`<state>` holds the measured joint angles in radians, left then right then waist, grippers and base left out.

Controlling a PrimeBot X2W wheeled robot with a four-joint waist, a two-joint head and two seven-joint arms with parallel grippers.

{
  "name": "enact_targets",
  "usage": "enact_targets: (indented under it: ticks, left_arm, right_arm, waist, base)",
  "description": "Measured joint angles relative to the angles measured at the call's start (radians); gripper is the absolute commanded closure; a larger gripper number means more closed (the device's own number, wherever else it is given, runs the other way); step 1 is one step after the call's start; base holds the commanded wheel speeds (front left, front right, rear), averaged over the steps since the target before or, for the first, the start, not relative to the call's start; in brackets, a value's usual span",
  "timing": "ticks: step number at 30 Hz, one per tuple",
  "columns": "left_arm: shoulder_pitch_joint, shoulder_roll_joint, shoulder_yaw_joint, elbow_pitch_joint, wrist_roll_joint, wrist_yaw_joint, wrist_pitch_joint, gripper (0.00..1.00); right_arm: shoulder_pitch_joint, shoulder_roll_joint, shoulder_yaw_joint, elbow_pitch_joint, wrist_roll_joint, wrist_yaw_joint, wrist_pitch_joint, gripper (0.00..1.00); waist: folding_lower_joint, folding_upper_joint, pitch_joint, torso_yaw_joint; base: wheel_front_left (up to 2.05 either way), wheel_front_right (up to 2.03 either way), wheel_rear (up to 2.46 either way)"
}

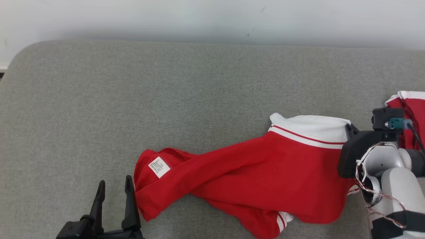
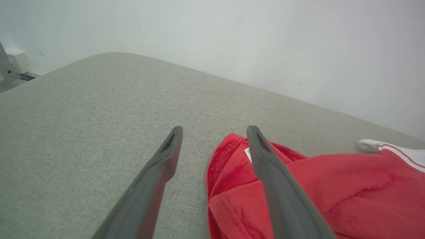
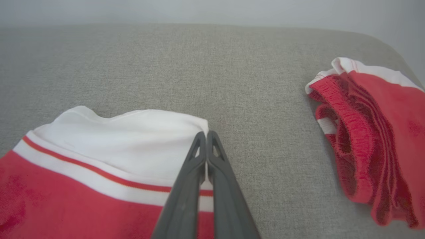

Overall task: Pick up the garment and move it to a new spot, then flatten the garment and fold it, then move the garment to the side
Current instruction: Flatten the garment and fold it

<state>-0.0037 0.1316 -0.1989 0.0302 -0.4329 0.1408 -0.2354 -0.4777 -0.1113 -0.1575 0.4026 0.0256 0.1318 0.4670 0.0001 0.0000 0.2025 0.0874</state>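
Observation:
The garment (image 1: 252, 166), red with a white striped band, lies crumpled and stretched across the grey cushion (image 1: 166, 93). A white label (image 1: 159, 167) shows at its left end. My left gripper (image 1: 115, 181) stands open just left of that end, its right finger (image 2: 265, 159) over the red cloth (image 2: 332, 186) and nothing between the fingers. My right gripper (image 3: 206, 134) is shut on the right corner of the white band (image 3: 126, 139), with a sliver of white cloth pinched between the fingers. In the head view that corner shows at the fingertips, just left of the right wrist (image 1: 365, 146).
A second red and white garment (image 1: 411, 113) lies folded at the cushion's right edge, also seen as a folded stack (image 3: 372, 139) right of my right gripper. A pale wall (image 1: 212, 20) runs behind the cushion. Bare grey cushion spreads to the left and back.

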Motion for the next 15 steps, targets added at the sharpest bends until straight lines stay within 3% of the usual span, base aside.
enact_targets:
  ticks: [4,8,15]
  left_arm:
    - [0.004,0.001,-0.001,-0.006,-0.006,0.004,0.008,0.0]
    - [0.01,0.002,-0.004,-0.014,-0.008,0.009,0.018,0.0]
    - [0.021,0.003,-0.008,-0.024,-0.008,0.019,0.026,0.0]
  right_arm:
    - [0.099,0.026,-0.034,-0.182,-0.019,0.0,-0.02,1.0]
    - [0.248,0.036,-0.033,-0.323,-0.044,0.0,0.059,1.0]
    - [0.443,0.056,0.003,-0.439,-0.02,0.0,0.189,1.0]
  waist:
    - [0.0,0.0,-0.016,-0.021]
    - [-0.0001,0.0001,-0.022,-0.043]
    - [-0.0001,0.0,-0.027,-0.073]
  base:
    - [0.0,0.0,0.0]
    - [0.0,0.0,0.0]
    - [0.0,0.0,0.0]
